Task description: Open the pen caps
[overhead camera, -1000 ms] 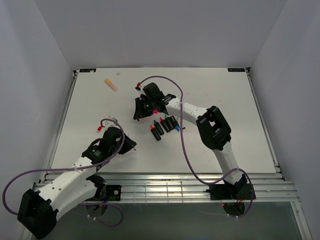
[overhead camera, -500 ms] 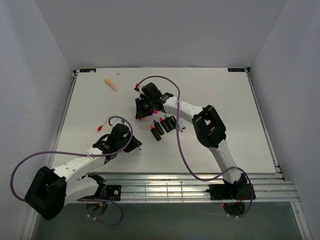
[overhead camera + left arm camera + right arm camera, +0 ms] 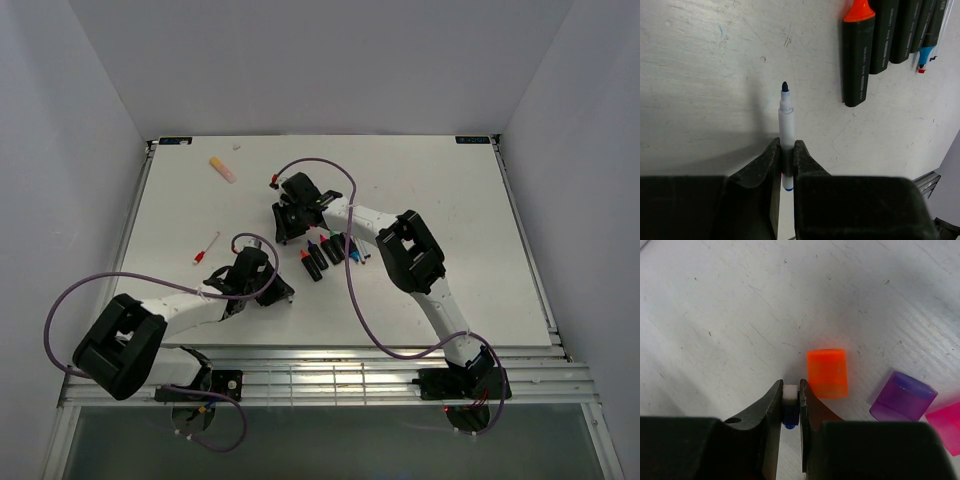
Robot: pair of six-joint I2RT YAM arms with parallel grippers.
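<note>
My left gripper (image 3: 786, 146) is shut on a thin white pen (image 3: 785, 117). Its dark blue tip is bare and points away, just above the table. In the top view this gripper (image 3: 272, 287) is left of a row of black highlighters (image 3: 326, 252). The nearest highlighter has a bare orange tip (image 3: 858, 11). My right gripper (image 3: 790, 386) is shut on a tiny white and blue pen cap (image 3: 791, 391), low over the table. An orange cap (image 3: 827, 373), a purple cap (image 3: 902, 396) and a pink cap (image 3: 946, 426) lie loose to its right.
A thin red-capped pen (image 3: 206, 249) lies left of the left gripper. A yellow-orange object (image 3: 223, 168) lies at the back left. Purple cables (image 3: 350, 200) loop over both arms. The right gripper (image 3: 289, 226) is just behind the highlighter row.
My left arm has swung right and forward, carrying the thin pen closer to the highlighter row. The right gripper has come down closer to the table.
</note>
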